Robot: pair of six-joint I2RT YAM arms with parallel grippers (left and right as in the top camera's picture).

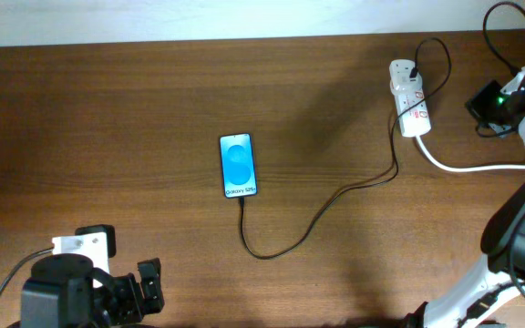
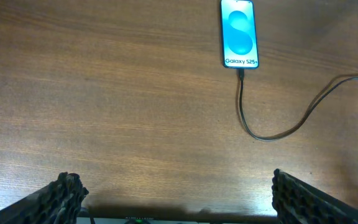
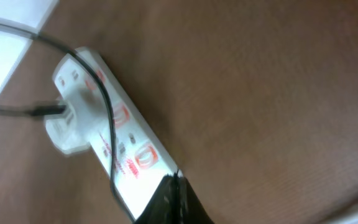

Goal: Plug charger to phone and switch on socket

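Overhead, the phone (image 1: 238, 165) lay screen-up in the middle of the worktop (image 1: 108, 109), its blue display lit. The charger (image 1: 317, 214) sat in its near edge and looped right toward the socket (image 1: 409, 100) at the far right. The left hand (image 2: 179, 199) hung released, fingers wide. The right hand (image 3: 171, 199) was clenched on nothing by the socket's end.

Colours on brown wood.
The slim black-edged phone (image 1: 238, 165) has a bright blue screen; the thin charger cable (image 2: 240, 99) is black; the oblong plastic socket strip (image 1: 409, 102) is white with red markings; the wooden table (image 1: 108, 109) is streaked brown.
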